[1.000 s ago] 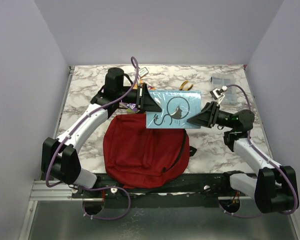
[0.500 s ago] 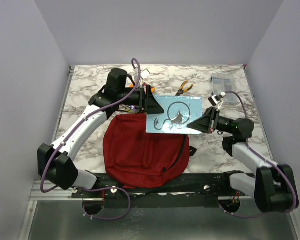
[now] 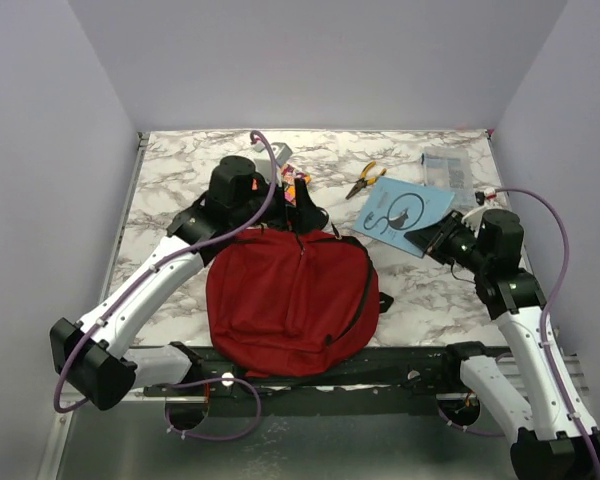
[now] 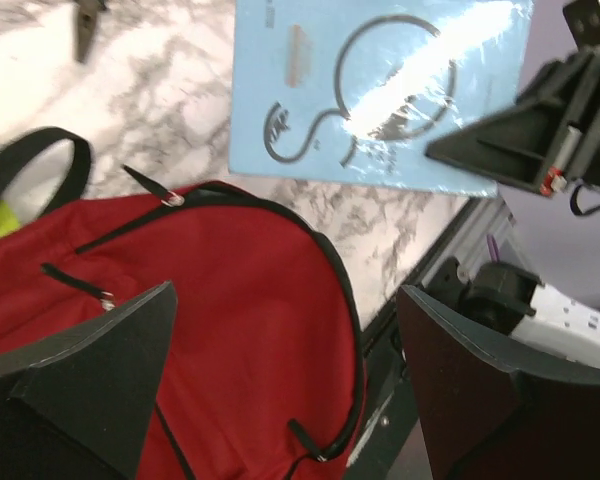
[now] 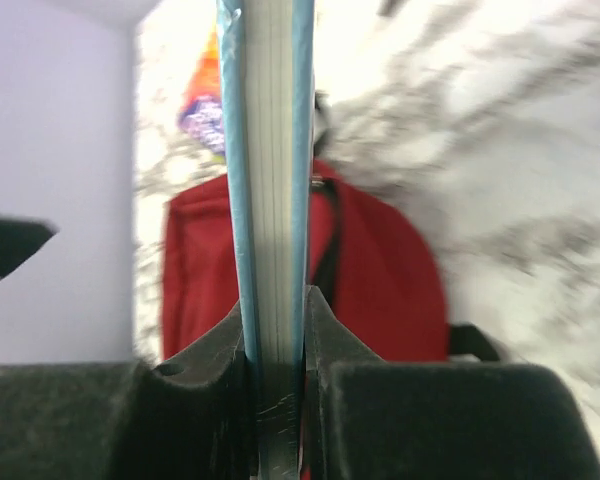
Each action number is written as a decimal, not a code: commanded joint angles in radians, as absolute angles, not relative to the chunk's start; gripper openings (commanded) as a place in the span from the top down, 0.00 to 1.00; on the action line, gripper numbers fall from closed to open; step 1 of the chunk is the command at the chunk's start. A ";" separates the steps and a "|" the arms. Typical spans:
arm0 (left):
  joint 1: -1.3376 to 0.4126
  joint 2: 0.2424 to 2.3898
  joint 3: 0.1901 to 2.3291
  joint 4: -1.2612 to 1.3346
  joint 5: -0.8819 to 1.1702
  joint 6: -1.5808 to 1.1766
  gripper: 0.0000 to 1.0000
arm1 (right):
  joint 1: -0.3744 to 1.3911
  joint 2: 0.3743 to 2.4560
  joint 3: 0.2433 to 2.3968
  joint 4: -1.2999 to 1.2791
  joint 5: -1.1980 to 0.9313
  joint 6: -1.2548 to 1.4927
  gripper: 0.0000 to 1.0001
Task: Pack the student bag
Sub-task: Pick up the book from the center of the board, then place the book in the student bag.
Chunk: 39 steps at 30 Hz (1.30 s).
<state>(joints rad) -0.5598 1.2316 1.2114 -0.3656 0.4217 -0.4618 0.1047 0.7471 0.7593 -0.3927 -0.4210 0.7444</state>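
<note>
Student bag point(image 3: 290, 300) lies flat at the near middle of the table point(image 3: 170, 170), and it looks zipped. From above, the left gripper point(image 3: 310, 208) hangs over its far end; the right gripper point(image 3: 430, 237) holds a blue book point(image 3: 405, 210) off to the right. Left wrist view — fingers point(image 4: 90, 380) spread wide, holding nothing. Right wrist view — fingers point(image 5: 430, 420) pinch the book's edge. I think the zip must open first, with a firm grip on the book.

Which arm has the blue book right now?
The right gripper: its fingers clamp the blue book by its edge. The left gripper is open and empty above the red backpack.
</note>
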 commanded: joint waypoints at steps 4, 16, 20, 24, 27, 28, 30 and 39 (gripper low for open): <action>-0.763 1.265 1.064 -0.279 0.298 -0.551 0.04 | 0.104 0.631 0.898 -0.682 -0.018 0.630 0.99; -0.988 1.582 1.191 -0.272 0.163 -0.620 0.19 | 0.104 0.566 0.998 -0.770 0.044 0.565 0.99; -1.002 1.638 1.225 -0.297 0.147 -0.612 0.27 | 0.104 0.550 0.994 -0.792 -0.023 0.564 0.99; -1.003 1.665 1.239 -0.313 0.146 -0.611 0.44 | 0.104 0.564 0.995 -0.823 -0.097 0.541 0.99; -1.004 1.652 1.242 -0.340 0.099 -0.598 0.66 | 0.106 0.585 1.006 -0.844 -0.192 0.523 1.00; -1.003 1.639 1.244 -0.350 0.080 -0.589 0.71 | 0.105 0.593 1.011 -0.852 -0.231 0.525 1.00; -1.004 1.619 1.246 -0.367 0.051 -0.569 0.80 | 0.106 0.607 1.017 -0.858 -0.321 0.533 0.99; -1.002 1.461 1.238 -0.410 -0.119 -0.562 1.00 | 0.124 0.691 1.090 -0.993 -0.491 0.562 0.99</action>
<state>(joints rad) -0.9974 1.5772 1.2171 -0.3973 0.0311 -0.5686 0.1116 0.6685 1.0065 -0.9539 -0.3782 0.5503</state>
